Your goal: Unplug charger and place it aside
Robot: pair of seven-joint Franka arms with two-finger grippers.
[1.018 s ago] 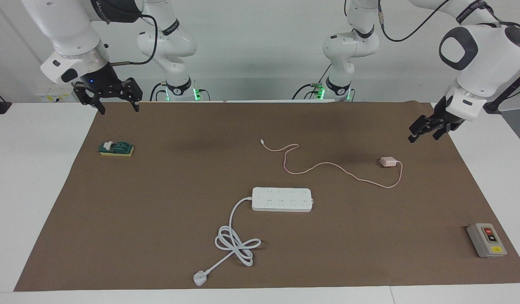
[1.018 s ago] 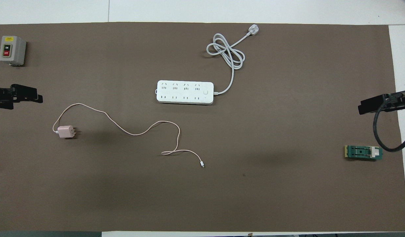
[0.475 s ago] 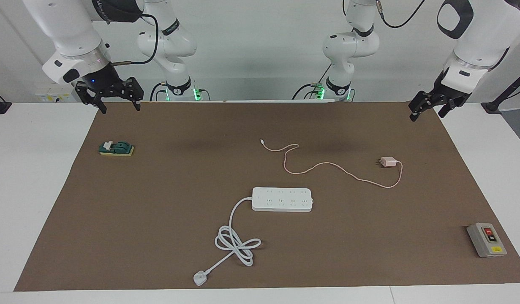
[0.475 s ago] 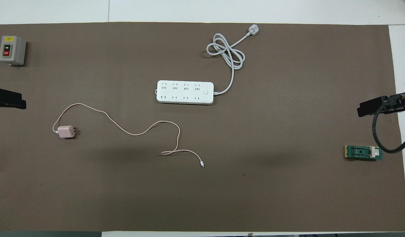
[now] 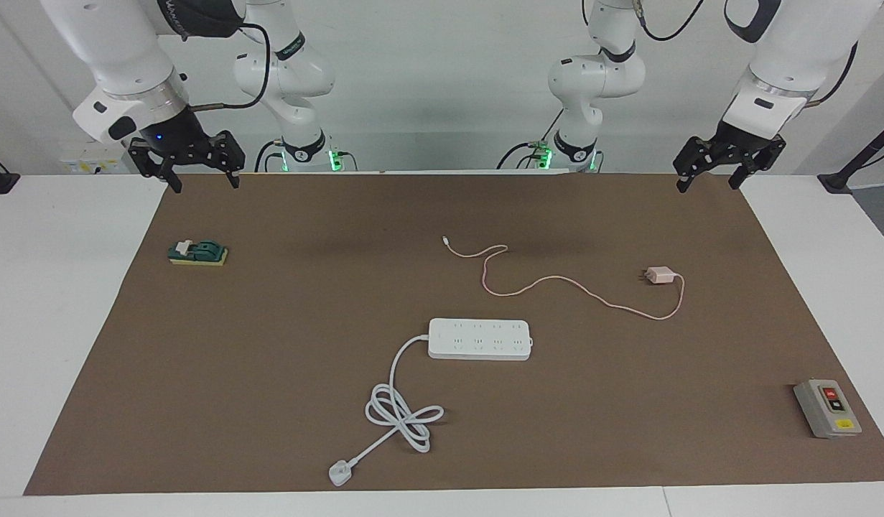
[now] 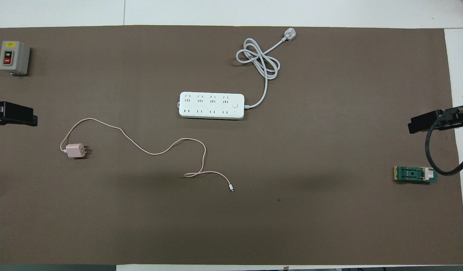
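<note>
1. Right gripper [image 5: 202, 179]: hangs over the mat at the right arm's end, fingers spread wide and holding nothing. It has not moved over the last second (this arm waits).
2. Left gripper [image 5: 707, 179]: fingers apart, empty. A second ago it was lower over the mat near the charger. It has since risen and drawn back to a spot above the middle of the mat's edge at the left arm's end.
3. Green block [image 5: 197, 253]: lies on the mat below the right gripper, a little nearer the robots. It has not been touched.
4. Charger [image 5: 659, 275]: lies on its side on the mat toward the left arm's end, prongs bare and in no socket. Its pink cable [image 5: 556, 281] trails loosely toward the middle of the mat. It has not shifted in the last second.
5. Power strip [image 5: 480, 339]: mid-mat, farther from the robots than the charger and well apart from it. No socket is occupied.
6. Switch box [image 5: 827, 408]: grey, at the left arm's end, farther out again.
7. White plug [image 5: 339, 473]: on its coiled cord, farthest from the robots.
8. Reading of the change: the charger is out and set aside, and the left arm's retreat suggests the task is done (only homing seems to be left).
</note>
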